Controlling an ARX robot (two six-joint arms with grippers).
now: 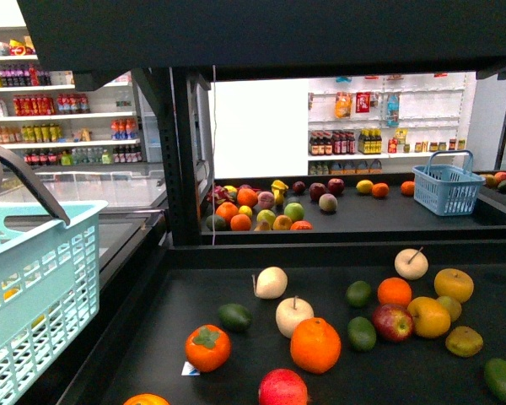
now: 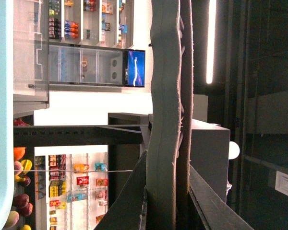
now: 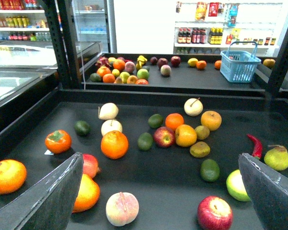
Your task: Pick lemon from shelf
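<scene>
Right gripper wide open, empty, above near tray of shelf. Left gripper pads closed on basket handle.

Lemon on far tray, beside orange.

Risks:
- long reach
- grabbing near yellow apples instead
- lemon rolling off

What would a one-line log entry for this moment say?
right jaws: open, empty, facing near-tray fruit | left jaws: shut on basket handle | lemon: lying on far tray of shelf, untouched | pick: not started

Matt black metal shelf, glossy smooth lemon, seemingly plastic lattice basket
</scene>
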